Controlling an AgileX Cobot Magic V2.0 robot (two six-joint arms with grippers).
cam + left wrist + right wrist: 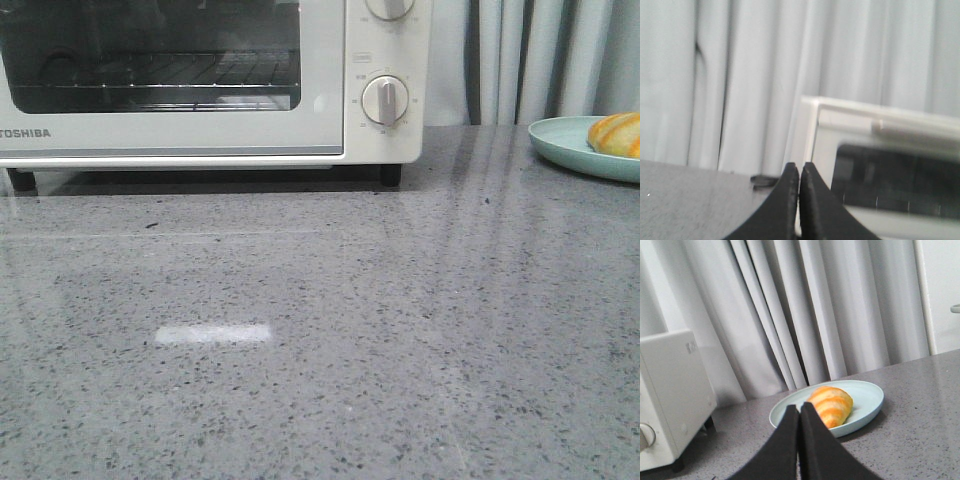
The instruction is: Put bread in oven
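The counter (330, 340) looks like polished grey speckled stone, glossy with reflections. The oven (330, 90) has smooth cream casing, a glass window and silver-centred dials. The bread (830, 405) has a shiny crust on a smooth matt teal plate (867, 399). Pale cloth curtains (805, 310) hang at the far side.

Soft, even, fairly bright light fills all three views. The grey table (320, 350) is glossy: a small white rectangular glare patch sits on it in the front view, with pale streaks mirroring the curtains (540, 60). A dark shadow lies under the oven (210, 80). The left wrist view is blurred, the oven's edges smeared; the right wrist view is sharper.
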